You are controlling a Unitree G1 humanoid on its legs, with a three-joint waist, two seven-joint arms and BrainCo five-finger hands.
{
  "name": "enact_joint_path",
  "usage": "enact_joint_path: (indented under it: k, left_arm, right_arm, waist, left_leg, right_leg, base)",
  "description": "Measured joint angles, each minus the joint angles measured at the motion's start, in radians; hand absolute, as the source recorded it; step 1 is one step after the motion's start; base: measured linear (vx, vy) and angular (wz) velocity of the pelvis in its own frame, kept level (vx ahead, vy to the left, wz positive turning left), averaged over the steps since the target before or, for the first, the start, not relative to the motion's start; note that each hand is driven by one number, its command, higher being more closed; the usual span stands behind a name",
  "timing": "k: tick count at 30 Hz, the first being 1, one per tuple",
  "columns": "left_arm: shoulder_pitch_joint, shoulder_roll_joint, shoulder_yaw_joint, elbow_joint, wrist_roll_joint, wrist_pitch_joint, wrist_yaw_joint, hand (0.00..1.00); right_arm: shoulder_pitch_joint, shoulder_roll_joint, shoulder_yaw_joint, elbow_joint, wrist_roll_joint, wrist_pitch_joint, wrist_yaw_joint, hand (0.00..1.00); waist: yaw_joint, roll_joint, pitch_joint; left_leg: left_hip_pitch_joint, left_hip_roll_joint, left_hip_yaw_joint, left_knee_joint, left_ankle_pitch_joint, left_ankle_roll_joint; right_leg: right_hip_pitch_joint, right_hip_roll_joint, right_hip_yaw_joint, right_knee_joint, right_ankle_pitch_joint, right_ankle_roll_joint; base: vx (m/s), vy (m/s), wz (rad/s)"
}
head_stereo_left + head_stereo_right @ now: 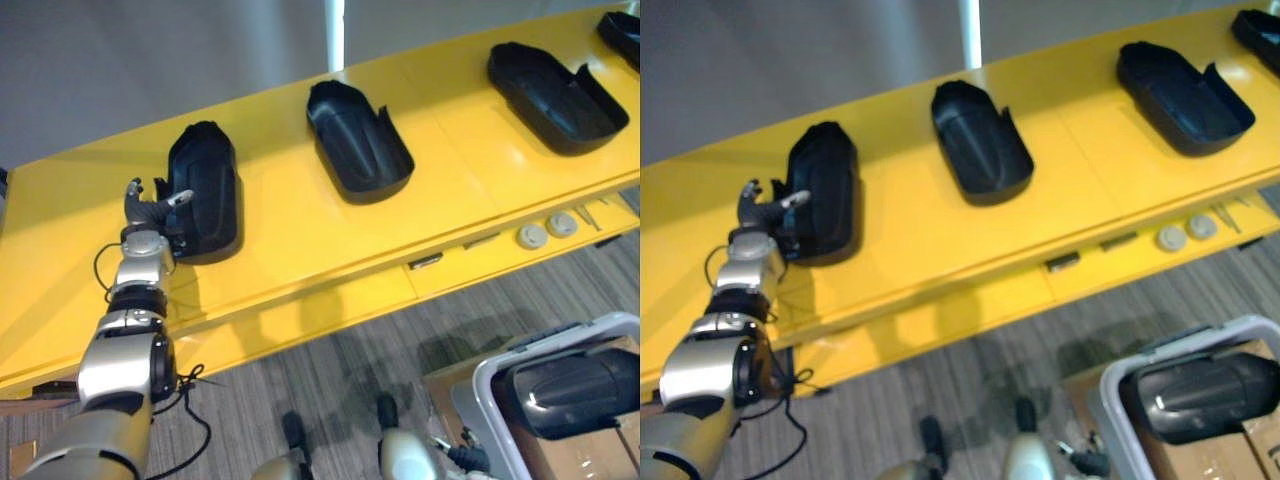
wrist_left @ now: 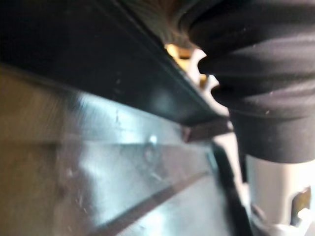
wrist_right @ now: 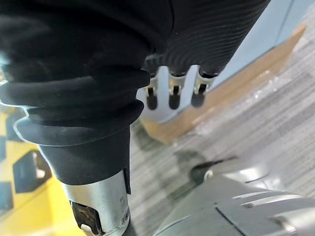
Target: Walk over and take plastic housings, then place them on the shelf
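Several black plastic housings lie in a row on the yellow shelf point(image 1: 290, 230). The leftmost housing point(image 1: 205, 190), the middle one point(image 1: 358, 140) and the right one point(image 1: 555, 95) lie hollow side up. A further one point(image 1: 622, 35) shows at the far right corner. My left hand point(image 1: 150, 208) is at the left side of the leftmost housing, fingers bent, thumb resting against its edge. My right hand point(image 3: 170, 96) hangs low beside me with relaxed fingers and nothing in it. Another housing point(image 1: 565, 390) lies in a white bin point(image 1: 490, 375) at lower right.
Two small round discs point(image 1: 532, 236) point(image 1: 562, 224) and a few small flat parts point(image 1: 426, 262) lie on the shelf's lower front ledge. A cardboard box point(image 1: 590, 455) sits under the bin. Grey striped carpet point(image 1: 330, 380) runs between me and the shelf.
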Motion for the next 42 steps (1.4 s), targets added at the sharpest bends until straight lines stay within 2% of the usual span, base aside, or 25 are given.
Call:
enact_joint_path:
  k: [4,12,27,28,31,35,37,40,42]
  left_arm:
    - [0.015,-0.005,-0.006,-0.004,-0.078,-0.026,-0.028,0.0]
    - [0.02,-0.007,-0.08,-0.002,-0.118,-0.033,-0.045,0.0]
    - [0.03,-0.017,-0.106,-0.012,-0.123,-0.029,-0.041,0.0]
    - [0.047,-0.02,-0.103,-0.041,-0.122,-0.025,-0.034,0.0]
    - [0.24,-0.095,-0.061,-0.385,-0.101,-0.027,0.071,0.0]
    - [0.422,-0.187,-0.006,-0.648,0.001,-0.043,0.205,0.0]
    - [0.507,-0.228,0.041,-0.772,0.054,-0.095,0.273,0.0]
    - [0.574,-0.256,0.107,-0.898,0.068,-0.147,0.305,0.0]
    - [0.638,-0.267,0.145,-0.987,0.111,-0.172,0.318,0.0]
  right_arm:
    - [0.0,0.0,-0.001,-0.002,-0.002,0.004,0.001,0.0]
    - [0.001,-0.005,0.002,-0.001,-0.01,0.01,0.002,0.0]
    - [0.001,-0.004,0.007,-0.004,-0.009,0.012,-0.001,0.0]
    - [0.002,-0.003,0.006,-0.016,-0.008,0.012,-0.002,0.0]
    - [0.034,0.024,-0.002,-0.194,0.004,0.008,-0.058,0.0]
    - [0.052,0.037,-0.081,-0.404,0.002,-0.014,-0.135,0.0]
    - [0.043,0.036,-0.151,-0.549,-0.022,-0.041,-0.186,0.0]
    - [0.014,0.031,-0.223,-0.705,-0.064,-0.052,-0.23,0.0]
    - [-0.016,0.025,-0.27,-0.817,-0.125,-0.055,-0.266,0.0]
  waist:
    - [0.002,0.004,-0.002]
    - [0.005,0.003,-0.006]
    - [0.005,-0.007,-0.031]
    - [0.003,-0.007,-0.031]
    - [-0.001,-0.007,-0.04]
    - [0.002,-0.017,-0.099]
    - [0.01,-0.023,-0.122]
    - [0.013,-0.023,-0.132]
    - [0.016,-0.017,-0.161]
  left_leg:
    - [0.001,0.0,0.0,0.0,0.0,0.0]
    - [0.012,0.0,0.0,0.0,-0.001,-0.001]
    - [0.011,0.0,0.0,0.0,-0.002,-0.002]
    - [0.011,0.0,-0.001,0.0,-0.002,-0.003]
    - [0.005,0.0,0.002,-0.001,-0.009,-0.011]
    - [-0.012,0.001,0.003,0.0,-0.01,-0.013]
    - [-0.005,0.001,0.005,0.004,-0.01,-0.013]
    - [0.011,0.002,0.003,0.0,-0.01,-0.013]
    - [0.014,0.004,0.002,-0.001,-0.016,-0.006]
  right_leg:
    - [0.001,0.0,0.0,-0.001,0.001,0.001]
    - [0.021,0.0,-0.002,-0.016,0.003,0.005]
    - [0.023,-0.001,-0.006,-0.021,0.004,0.006]
    - [0.023,-0.001,-0.005,-0.021,0.004,0.006]
    - [0.016,0.0,0.001,-0.022,0.004,0.006]
    - [-0.001,0.002,0.004,-0.024,0.004,0.005]
    - [0.004,0.002,0.006,-0.024,0.004,0.005]
    - [0.022,0.003,0.003,-0.025,0.005,0.005]
    - [0.031,0.005,0.002,-0.033,0.007,0.009]
  base:
    - [0.0,0.0,0.0]
    - [0.0,0.0,0.0]
    - [0.0,0.0,0.0]
    - [0.0,0.0,0.0]
    - [0.01,-0.004,-0.03]
    - [0.06,-0.018,0.01]
    - [0.04,-0.013,-0.03]
    - [0.0,0.0,0.0]
    - [-0.04,-0.002,0.0]
